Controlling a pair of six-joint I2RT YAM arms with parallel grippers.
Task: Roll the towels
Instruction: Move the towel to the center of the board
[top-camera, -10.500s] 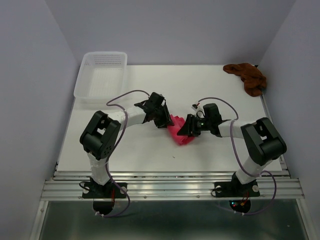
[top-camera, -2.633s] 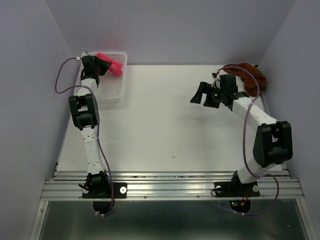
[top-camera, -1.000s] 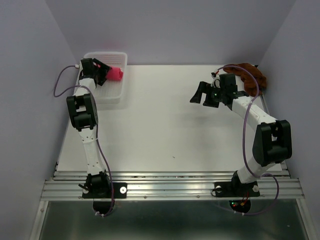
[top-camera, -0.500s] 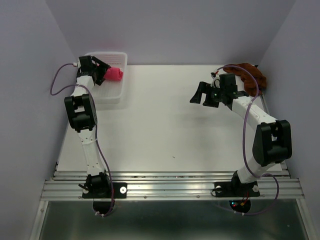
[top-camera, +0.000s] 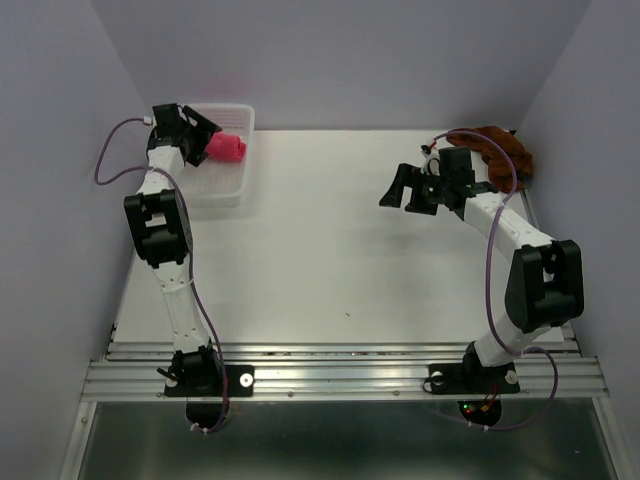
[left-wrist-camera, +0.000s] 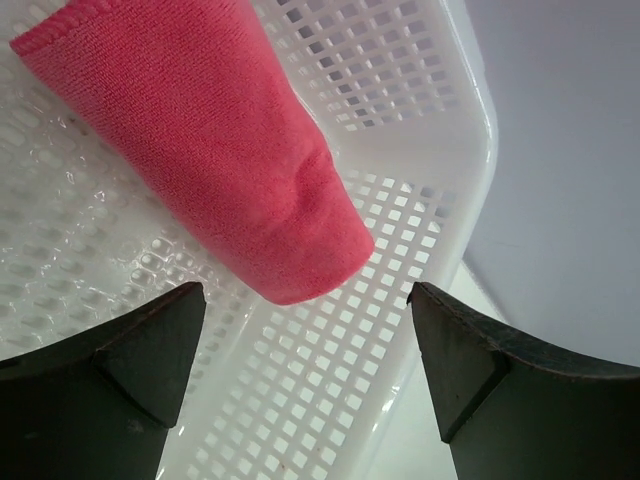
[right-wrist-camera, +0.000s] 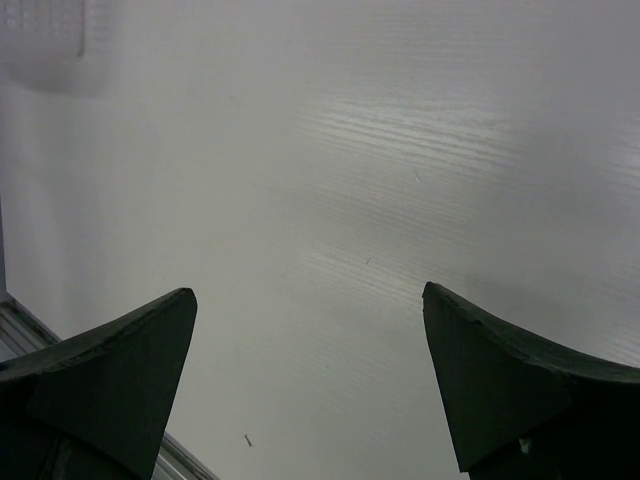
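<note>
Here you are hovering the left gripper (left-wrist-camera: 302, 300), jaws apart and empty, beside the rolled pink towel (left-wrist-camera: 220, 150) lying in the basket (top-camera: 215, 190), while the right gripper (right-wrist-camera: 305, 300), equally spread, is hanging near the crumpled, unrolled brown towel (top-camera: 495, 152) at the tabletop's (top-camera: 330, 260) far corner.

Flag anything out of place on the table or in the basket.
Only the rust-brown towel: it lies crumpled, unrolled, at the far right corner of the table. The pink towel sits rolled in the white basket, not touching the open left hand. Nothing spilled or damaged.
</note>
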